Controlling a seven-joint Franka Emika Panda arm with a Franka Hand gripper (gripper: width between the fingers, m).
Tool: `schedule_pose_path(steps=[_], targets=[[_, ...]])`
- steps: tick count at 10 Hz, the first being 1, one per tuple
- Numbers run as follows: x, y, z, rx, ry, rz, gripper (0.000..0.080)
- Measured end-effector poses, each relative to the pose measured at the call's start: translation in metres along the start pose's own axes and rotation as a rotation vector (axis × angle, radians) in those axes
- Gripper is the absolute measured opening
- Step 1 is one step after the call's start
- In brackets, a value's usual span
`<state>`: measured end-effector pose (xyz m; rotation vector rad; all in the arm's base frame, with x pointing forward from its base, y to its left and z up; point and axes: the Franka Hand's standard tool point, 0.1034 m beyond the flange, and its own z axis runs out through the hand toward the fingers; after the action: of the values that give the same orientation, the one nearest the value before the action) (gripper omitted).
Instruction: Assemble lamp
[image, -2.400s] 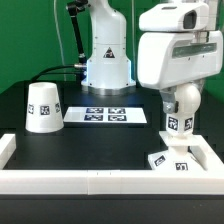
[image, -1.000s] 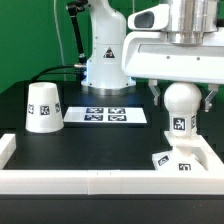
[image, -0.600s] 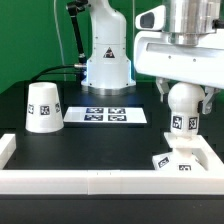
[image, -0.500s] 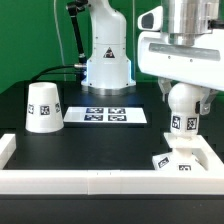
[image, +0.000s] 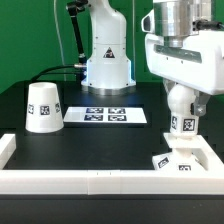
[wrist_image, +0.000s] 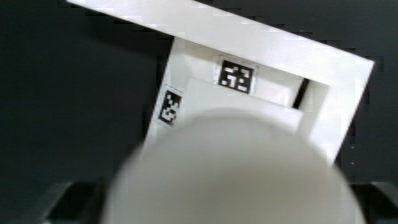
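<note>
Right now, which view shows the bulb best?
The exterior view. There the bulb is sharp, its tag faces the camera, and it stands upright on the base. Only its top is hidden by the end effector. The wrist view shows the bulb just as a blurred pale mass close to the lens.

The exterior camera sits in front of the table, slightly above the bulb (image: 181, 112). It faces past the bulb toward the arm's pedestal (image: 107, 62), at middle range. The wrist camera looks down from just over the bulb, so near that it blurs. Both views share the bulb, the base (image: 178, 161) under it and the rail (image: 100, 181) nearby.
</note>
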<state>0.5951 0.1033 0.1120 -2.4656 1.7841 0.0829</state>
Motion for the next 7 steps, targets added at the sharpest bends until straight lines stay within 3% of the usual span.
schedule_pose_path(steps=[1,3,7], targets=[[-0.0003,0.0000,0.0002,0.000,0.000,-0.013,0.0673],[-0.0007,0.0000,0.0002,-0.001,0.002,-0.061,0.0694],[-0.0019,-0.0006,-0.0003,0.000,0.003,-0.540,0.0699]])
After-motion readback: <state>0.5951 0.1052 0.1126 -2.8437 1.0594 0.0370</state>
